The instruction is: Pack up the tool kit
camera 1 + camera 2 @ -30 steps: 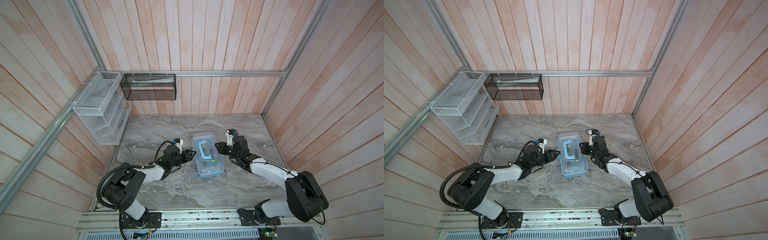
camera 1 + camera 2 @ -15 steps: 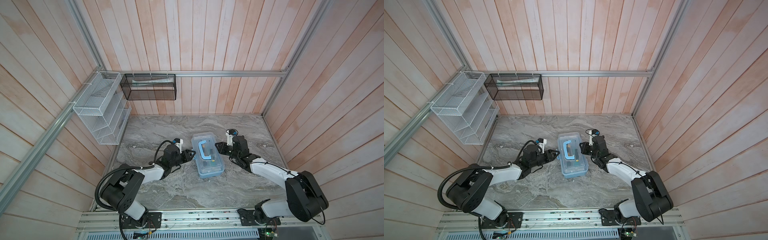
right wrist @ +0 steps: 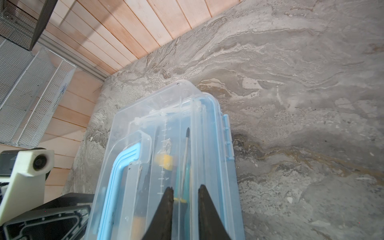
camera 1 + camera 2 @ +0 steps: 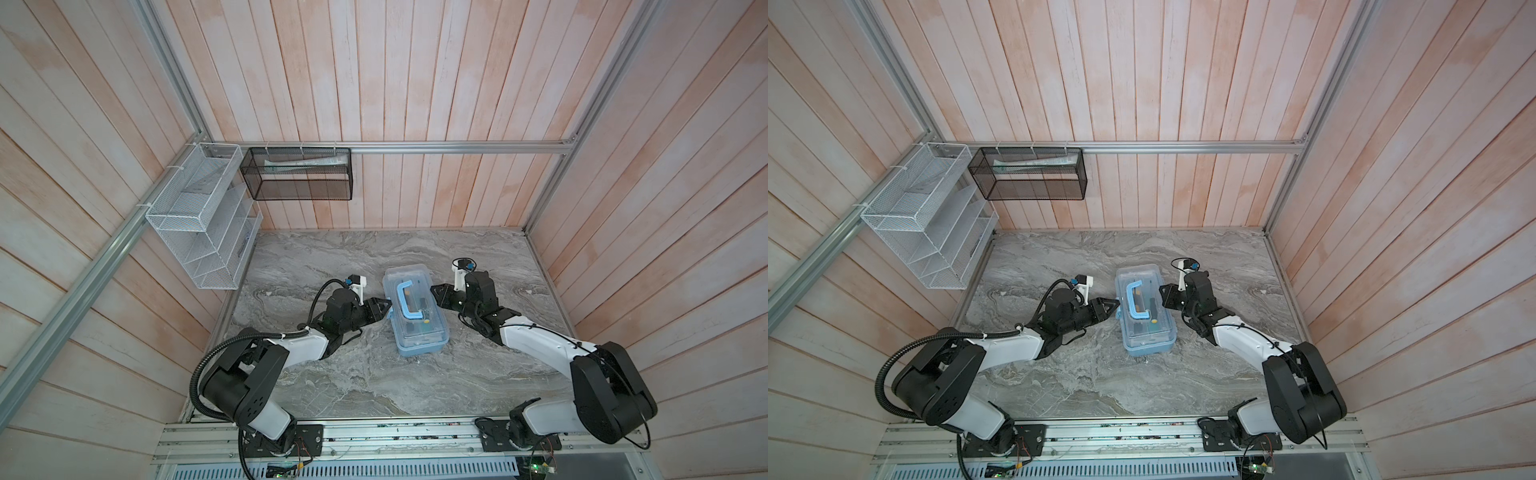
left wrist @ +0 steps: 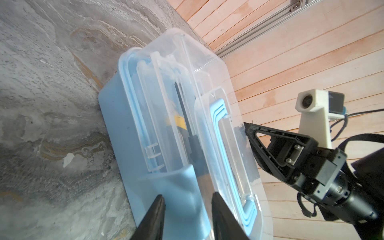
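The tool kit (image 4: 417, 332) (image 4: 1144, 328) is a light-blue case with a clear lid and a blue handle (image 4: 409, 301), and it lies shut mid-table. A screwdriver (image 3: 187, 145) and a yellow item (image 3: 165, 162) show through the lid. My left gripper (image 4: 388, 307) (image 5: 188, 197) is at the case's left long side, open, its jaws straddling the light-blue latch (image 5: 178, 182). I cannot see firm contact there. My right gripper (image 4: 434, 289) (image 3: 185, 188) is at the opposite side over the lid's edge. Its jaws stand only slightly apart with nothing between them.
A white wire-mesh rack (image 4: 203, 232) hangs on the left wall. A black mesh basket (image 4: 299, 174) hangs on the back wall. Wooden walls close in the grey marble table (image 4: 374, 386) on three sides, and both arm bases sit at its front edge.
The left jaws have narrowed a little around the latch. The right jaws have narrowed very slightly. Neither arm nor the case has visibly shifted.
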Tool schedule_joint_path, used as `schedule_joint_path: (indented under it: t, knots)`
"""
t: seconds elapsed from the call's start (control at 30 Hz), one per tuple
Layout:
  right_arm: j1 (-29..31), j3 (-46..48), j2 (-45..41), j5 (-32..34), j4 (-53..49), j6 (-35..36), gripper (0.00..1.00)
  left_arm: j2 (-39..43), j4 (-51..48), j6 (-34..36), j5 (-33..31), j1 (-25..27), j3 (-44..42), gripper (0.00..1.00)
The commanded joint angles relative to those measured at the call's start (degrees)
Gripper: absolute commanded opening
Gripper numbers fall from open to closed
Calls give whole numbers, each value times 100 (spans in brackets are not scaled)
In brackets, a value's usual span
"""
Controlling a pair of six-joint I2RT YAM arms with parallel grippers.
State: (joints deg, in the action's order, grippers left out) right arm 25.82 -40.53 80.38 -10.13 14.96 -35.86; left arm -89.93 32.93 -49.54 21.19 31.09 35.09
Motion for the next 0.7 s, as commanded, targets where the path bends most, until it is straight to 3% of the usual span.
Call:
schedule_joint_path:
  t: [0.0, 0.27, 0.67]
  knots:
    - [76, 132, 101, -130, -598, 33, 20, -39, -10, 71, 47, 7, -27, 40]
    - [78, 134, 127, -112, -585, 9, 19, -60, -512, 280, -90, 13, 118, 39]
    - [78, 156, 145, -125, -588, -1, 19, -414, 102, 61, 204, 12, 150, 33]
